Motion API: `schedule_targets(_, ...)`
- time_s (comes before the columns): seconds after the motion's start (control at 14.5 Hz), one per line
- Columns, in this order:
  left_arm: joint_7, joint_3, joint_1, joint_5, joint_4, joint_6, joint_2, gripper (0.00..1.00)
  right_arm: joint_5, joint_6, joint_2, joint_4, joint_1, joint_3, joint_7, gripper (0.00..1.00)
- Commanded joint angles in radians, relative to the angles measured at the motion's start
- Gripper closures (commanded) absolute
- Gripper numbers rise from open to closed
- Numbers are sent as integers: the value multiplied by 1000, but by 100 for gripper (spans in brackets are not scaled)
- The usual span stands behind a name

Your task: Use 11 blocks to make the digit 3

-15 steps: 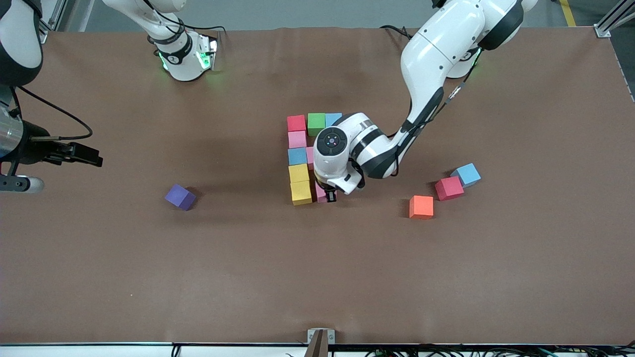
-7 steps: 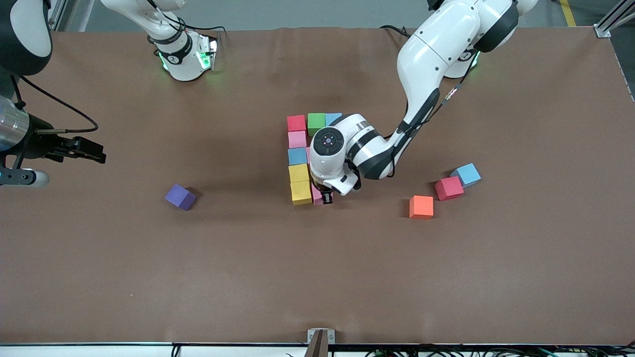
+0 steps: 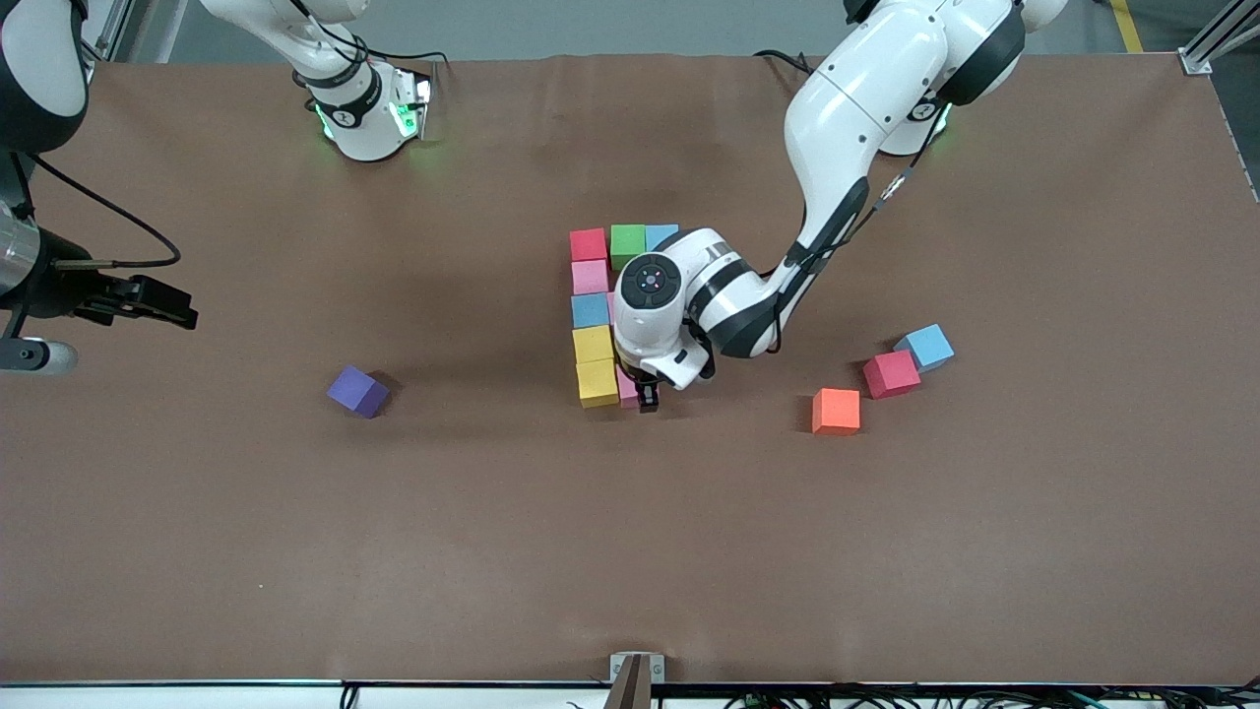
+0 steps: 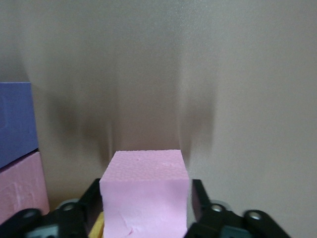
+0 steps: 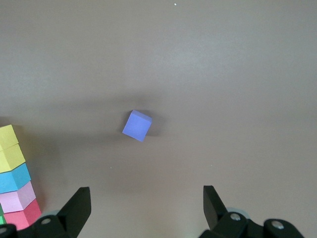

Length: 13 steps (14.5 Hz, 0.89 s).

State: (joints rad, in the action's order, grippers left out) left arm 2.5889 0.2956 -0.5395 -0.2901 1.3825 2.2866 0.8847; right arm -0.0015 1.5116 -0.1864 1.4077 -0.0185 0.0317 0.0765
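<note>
The left claw (image 3: pixel 645 396) straddles a pink block (image 4: pixel 144 191) beside the yellow block (image 3: pixel 598 382) ending the column, grip unclear. The right claw (image 5: pixel 146 210) hangs released above the table (image 3: pixel 295 542).

— I read the column as red block (image 3: pixel 588 243), pink block (image 3: pixel 590 277), blue block (image 3: pixel 590 310) and two yellow blocks (image 3: pixel 595 362); green block (image 3: pixel 627 244) adjoins red.

— Agreed. I also see a purple block (image 3: pixel 357 391), orange block (image 3: pixel 836 411), and brown table (image 3: pixel 630 551).
</note>
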Motion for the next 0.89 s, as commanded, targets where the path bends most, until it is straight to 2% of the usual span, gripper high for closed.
schedule_targets(0.0,-3,-13,-16,2,-33,-19,-10,0,-15,12,35,31,-24,34,5,0)
schedule_targets(0.21,-6,-1,-8,0,-7,-91,-72,0,-17,12,36,27,-24,34,5,0)
schedule_targets(0.48,-29,7,15,17,90,-114,-174,0,-17,-2,36,1,-26,34,2,0)
schedule_targets(0.83,-123,16,194,19,349,-122,-369,0,-28,-4,35,-46,-31,17,-132,0)
